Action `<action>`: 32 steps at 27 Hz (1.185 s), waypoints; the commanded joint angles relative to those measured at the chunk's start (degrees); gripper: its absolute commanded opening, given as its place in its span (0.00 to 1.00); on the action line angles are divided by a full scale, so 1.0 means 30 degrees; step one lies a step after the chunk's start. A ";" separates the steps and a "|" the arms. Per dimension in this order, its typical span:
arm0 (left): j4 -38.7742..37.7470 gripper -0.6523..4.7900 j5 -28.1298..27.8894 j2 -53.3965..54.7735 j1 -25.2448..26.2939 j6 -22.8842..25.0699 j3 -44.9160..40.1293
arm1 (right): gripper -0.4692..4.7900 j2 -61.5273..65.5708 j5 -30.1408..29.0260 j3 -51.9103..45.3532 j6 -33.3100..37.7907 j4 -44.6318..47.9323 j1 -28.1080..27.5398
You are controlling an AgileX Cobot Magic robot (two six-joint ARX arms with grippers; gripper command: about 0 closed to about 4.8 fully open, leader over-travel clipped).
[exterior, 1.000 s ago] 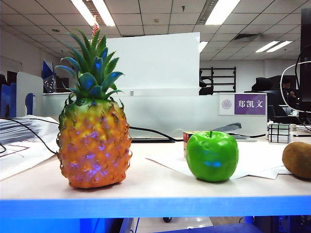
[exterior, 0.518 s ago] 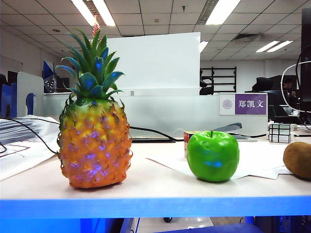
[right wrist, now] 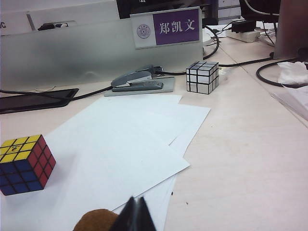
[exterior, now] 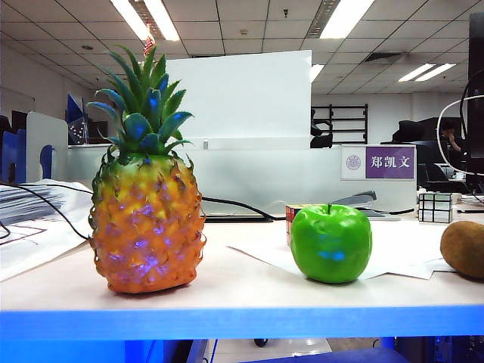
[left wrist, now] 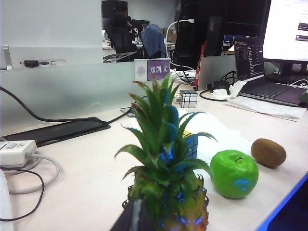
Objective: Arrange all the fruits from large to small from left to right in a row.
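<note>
Nothing much has shifted since a second ago.

From the exterior view, the pineapple [exterior: 147,209] stands upright near the front edge of the table [exterior: 242,296] on the left, the green apple [exterior: 330,243] stands to its right on white paper [exterior: 393,253], and the kiwi lies at the far right, cut off by the frame. No gripper shows here.

From the left wrist, the left gripper [left wrist: 134,217] is only a dark tip just in front of the pineapple [left wrist: 167,187]; I cannot tell whether it is spread. Apple [left wrist: 234,173] and kiwi [left wrist: 268,152] follow in a row along the front edge.

From the right wrist, the right gripper [right wrist: 135,215] has its fingers pressed together, holding nothing, just beside the kiwi [right wrist: 95,221]. A coloured puzzle cube [right wrist: 24,163] rests on the paper's edge; a silver cube [right wrist: 202,76] and a stapler [right wrist: 142,80] sit toward the back edge.
</note>
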 commanded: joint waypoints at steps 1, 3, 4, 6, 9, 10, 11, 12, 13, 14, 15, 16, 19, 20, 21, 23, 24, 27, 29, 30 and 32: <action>0.0124 0.11 0.0007 -0.0029 0.0015 -0.0044 0.0022 | 0.09 -0.0029 -0.0022 -0.0036 0.0073 0.0226 0.0015; 0.0124 0.11 0.0007 -0.0029 0.0015 -0.0044 0.0022 | 0.09 -0.0029 -0.0007 -0.0036 0.0073 0.0219 0.0000; 0.0117 0.11 0.0000 -0.0029 0.0015 -0.0044 0.0022 | 0.09 -0.0029 -0.0007 -0.0036 0.0073 0.0219 0.0000; 0.0117 0.11 0.0007 -0.0029 0.0015 -0.0044 0.0022 | 0.09 -0.0029 -0.0007 -0.0036 0.0073 0.0219 0.0000; 0.0117 0.11 0.0007 -0.0029 0.0015 -0.0044 0.0022 | 0.09 -0.0029 -0.0007 -0.0036 0.0073 0.0211 0.0000; 0.0117 0.11 0.0007 -0.0029 0.0015 -0.0044 0.0022 | 0.09 -0.0029 -0.0007 -0.0036 0.0073 0.0211 0.0000; 0.0117 0.11 0.0007 -0.0029 0.0015 -0.0044 0.0022 | 0.09 -0.0029 -0.0007 -0.0036 0.0073 0.0211 0.0000; 0.0117 0.11 0.0000 -0.0029 0.0015 -0.0044 0.0022 | 0.09 -0.0029 -0.0007 -0.0036 0.0073 0.0211 0.0000; 0.0117 0.11 0.0007 -0.0029 0.0015 -0.0044 0.0022 | 0.09 -0.0029 -0.0007 -0.0036 0.0073 0.0211 0.0000; 0.0117 0.11 0.0007 -0.0029 0.0015 -0.0044 0.0022 | 0.09 -0.0029 -0.0007 -0.0036 0.0073 0.0211 0.0000; 0.0117 0.11 0.0007 -0.0029 0.0015 -0.0044 0.0022 | 0.09 -0.0029 -0.0007 -0.0036 0.0073 0.0211 0.0000; 0.0124 0.11 0.0007 -0.0029 0.0015 -0.0044 0.0022 | 0.09 -0.0029 -0.0007 -0.0036 0.0073 0.0211 0.0000; 0.0124 0.11 0.0007 -0.0029 0.0015 -0.0044 0.0022 | 0.09 -0.0029 -0.0007 -0.0036 0.0073 0.0211 0.0000; 0.0117 0.11 0.0000 -0.0029 0.0015 -0.0044 0.0022 | 0.09 -0.0029 -0.0007 -0.0036 0.0073 0.0211 0.0000; 0.0117 0.11 0.0000 -0.0029 0.0015 -0.0036 0.0022 | 0.09 -0.0029 -0.0007 -0.0036 0.0073 0.0211 0.0000; 0.0109 0.11 0.0000 -0.0029 0.0007 -0.0036 0.0022 | 0.09 -0.0029 -0.0007 -0.0036 0.0073 0.0211 0.0000; 0.0109 0.11 -0.0138 -0.0029 0.0007 0.0299 0.0022 | 0.09 -0.0029 -0.0007 -0.0036 0.0073 0.0204 0.0000; -0.0656 0.11 -0.5136 -0.0029 -0.0015 -0.0998 0.0022 | 0.09 -0.0029 -0.0007 -0.0036 0.0073 0.0204 0.0000; -0.1035 0.11 -0.6076 -0.0029 -0.0015 -0.1107 0.0022 | 0.09 -0.0029 -0.0015 -0.0036 0.0073 0.0204 -0.0007; -0.1195 0.11 -0.6062 -0.0029 -0.0007 -0.0925 0.0022 | 0.09 -0.0029 -0.0007 -0.0036 0.0073 0.0204 -0.0007; -0.1785 0.11 -0.6069 -0.0029 -0.0007 -0.0845 0.0022 | 0.09 -0.0029 -0.0007 -0.0036 0.0073 0.0204 -0.0007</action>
